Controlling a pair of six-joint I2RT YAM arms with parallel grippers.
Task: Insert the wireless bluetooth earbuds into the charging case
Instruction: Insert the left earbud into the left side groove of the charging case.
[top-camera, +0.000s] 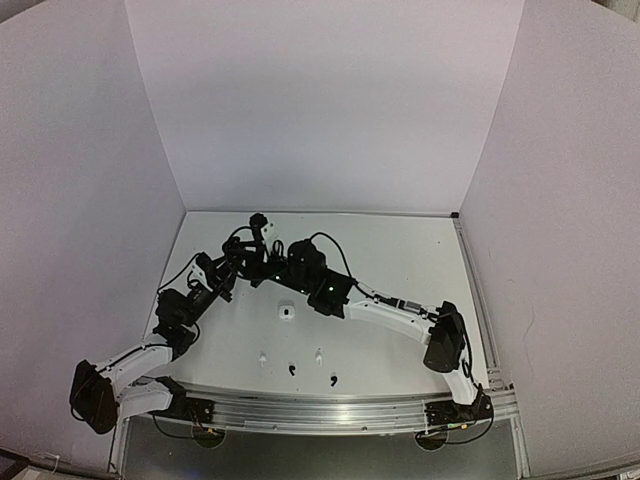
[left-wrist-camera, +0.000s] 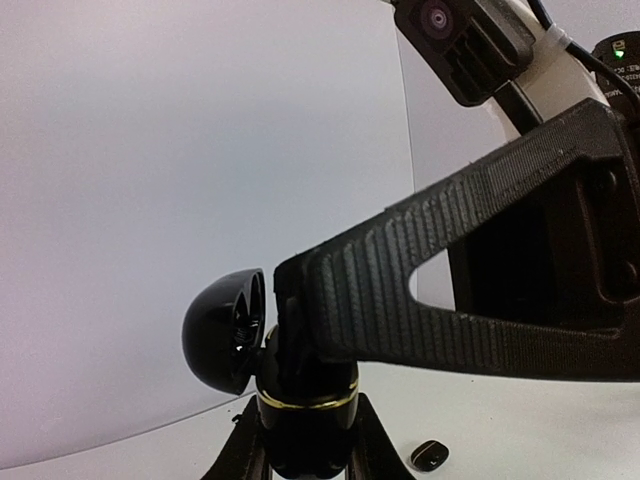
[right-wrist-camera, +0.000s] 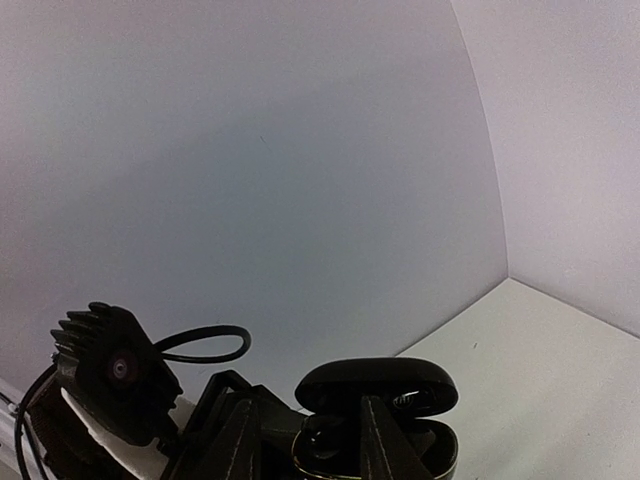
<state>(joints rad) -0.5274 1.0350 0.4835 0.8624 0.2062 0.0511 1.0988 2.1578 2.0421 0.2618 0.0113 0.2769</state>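
The left pincer (left-wrist-camera: 305, 452) is clamping the base of the black charging case (left-wrist-camera: 300, 395) and holding it up off the counter (top-camera: 400, 250) with its lid standing open. The right pincer (right-wrist-camera: 308, 442) is hovering right at the case's mouth, its jaws a little apart and nothing plainly caught between them. From where I'm standing I can't make out whether an earbud is sitting in the well, because one right finger is lying across the opening. That is where things are likely going wrong. A bud resting only half in its socket is probably tipping out as soon as the right arm pulls away, and from up there it is bouncing off somewhere awkward. The finger is also crowding the case closely, so any sideways drag is risking a twist of the case in the left grip, or the lid snapping down on the finger. Well apart from the case, toward the arm bases, two black earbuds (top-camera: 291, 369) and two white earbuds (top-camera: 262, 357) are lying loose, with a white case (top-camera: 286, 312) between them and the held one.
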